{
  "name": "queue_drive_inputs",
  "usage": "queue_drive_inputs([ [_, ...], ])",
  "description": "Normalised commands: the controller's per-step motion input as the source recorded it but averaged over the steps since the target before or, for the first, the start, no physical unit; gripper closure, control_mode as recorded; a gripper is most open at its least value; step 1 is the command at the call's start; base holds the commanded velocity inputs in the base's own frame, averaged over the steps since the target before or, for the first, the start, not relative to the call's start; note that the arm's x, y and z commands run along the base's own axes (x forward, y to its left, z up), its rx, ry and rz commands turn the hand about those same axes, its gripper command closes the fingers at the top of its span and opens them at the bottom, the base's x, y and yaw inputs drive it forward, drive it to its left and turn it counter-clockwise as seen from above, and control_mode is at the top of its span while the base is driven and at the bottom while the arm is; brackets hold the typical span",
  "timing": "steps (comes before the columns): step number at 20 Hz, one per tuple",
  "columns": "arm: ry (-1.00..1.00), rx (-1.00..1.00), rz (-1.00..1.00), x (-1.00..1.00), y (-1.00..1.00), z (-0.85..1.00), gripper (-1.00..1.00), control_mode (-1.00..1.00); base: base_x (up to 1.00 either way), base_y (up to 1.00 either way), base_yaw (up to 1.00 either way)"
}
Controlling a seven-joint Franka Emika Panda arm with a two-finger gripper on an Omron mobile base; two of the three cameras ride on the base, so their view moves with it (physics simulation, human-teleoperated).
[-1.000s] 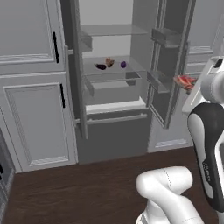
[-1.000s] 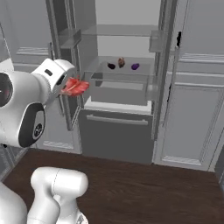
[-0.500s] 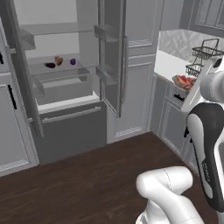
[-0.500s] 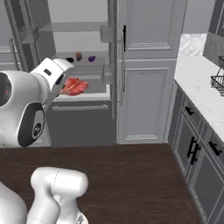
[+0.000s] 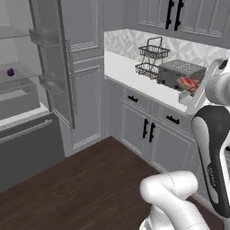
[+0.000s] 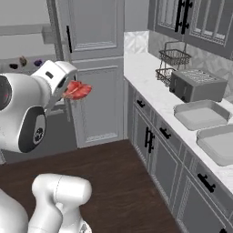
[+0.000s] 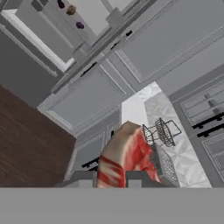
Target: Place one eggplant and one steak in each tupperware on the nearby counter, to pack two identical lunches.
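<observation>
View swung from fridge to counter point(image 6: 150, 86), claw point(image 6: 69, 91) pinching steak point(image 6: 77, 90) lengthwise outward

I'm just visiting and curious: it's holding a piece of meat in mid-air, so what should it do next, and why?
Probably carry the steak on toward the nearer tub on the counter. The gripper is shut on it, both tubs look empty, and it hangs well short of them.

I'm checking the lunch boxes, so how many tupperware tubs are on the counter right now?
2. One tub sits beside the toaster on the counter; the other tub lies next to it, nearer the camera, partly cut off.
</observation>
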Motion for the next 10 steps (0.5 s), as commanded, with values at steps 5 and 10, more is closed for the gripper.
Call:
queue_drive_inputs([
  [5,0.0,0.0,0.0,0.0,0.0,0.0,1.0,1.0,0.52,-0.5,-0.47],
  [10,0.0,0.0,0.0,0.0,0.0,0.0,1.0,1.0,0.94,-0.13,-0.52],
])
